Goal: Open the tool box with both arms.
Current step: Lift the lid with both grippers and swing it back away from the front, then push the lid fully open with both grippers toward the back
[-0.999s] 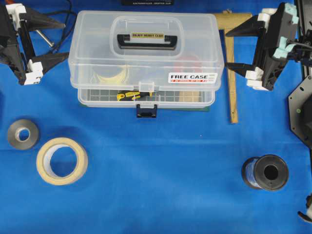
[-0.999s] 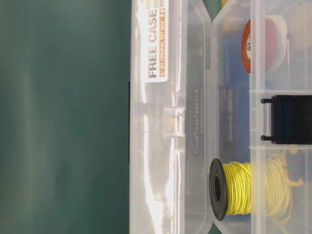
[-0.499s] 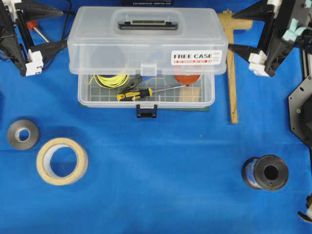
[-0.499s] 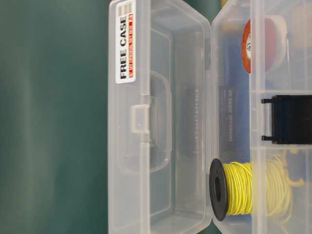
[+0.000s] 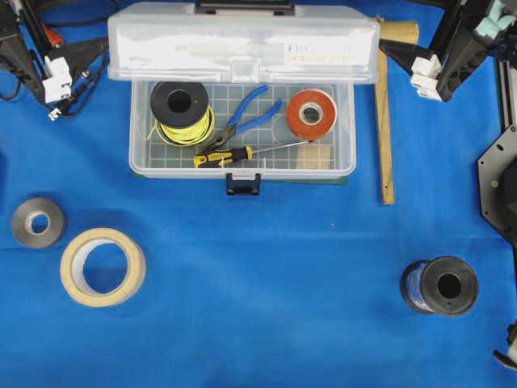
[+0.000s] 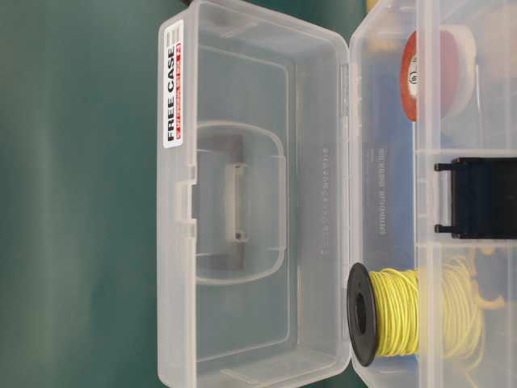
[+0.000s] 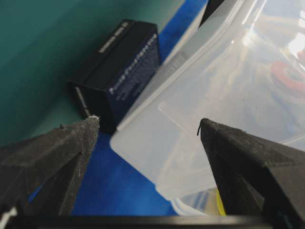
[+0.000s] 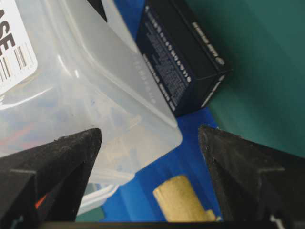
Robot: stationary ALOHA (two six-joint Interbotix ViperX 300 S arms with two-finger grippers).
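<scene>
Blue cloth covers the counter (image 5: 266, 323), with a green wall behind it. At the far middle of the counter the tool box (image 5: 242, 153) is seen with its long axis running left to right. Its lid (image 5: 242, 52) is raised upright on the rear hinge, so the base stands exposed: a spool of yellow wire (image 5: 182, 109), blue-handled pliers (image 5: 252, 113), a red tape roll (image 5: 312, 111) and a yellow-and-black screwdriver (image 5: 222, 155) are visible, and the black latch (image 5: 243, 183) hangs at the front edge.

The left pincer (image 5: 69, 61) is held open just beside the left end of the lid; the right pincer (image 5: 404, 65) is likewise held open just beside the right end. Neither is seen to grip anything, and contact with the lid cannot be confirmed. The lid therefore lies between the two pincers, inboard of each, and both stand about equally near. The task is judged still under way; the lid is being swung further back.

Legible writing: "FREE CASE" on the sticker (image 6: 173, 85) of the lid. White print on a dark box (image 7: 121, 67) behind the lid cannot be read.
</scene>
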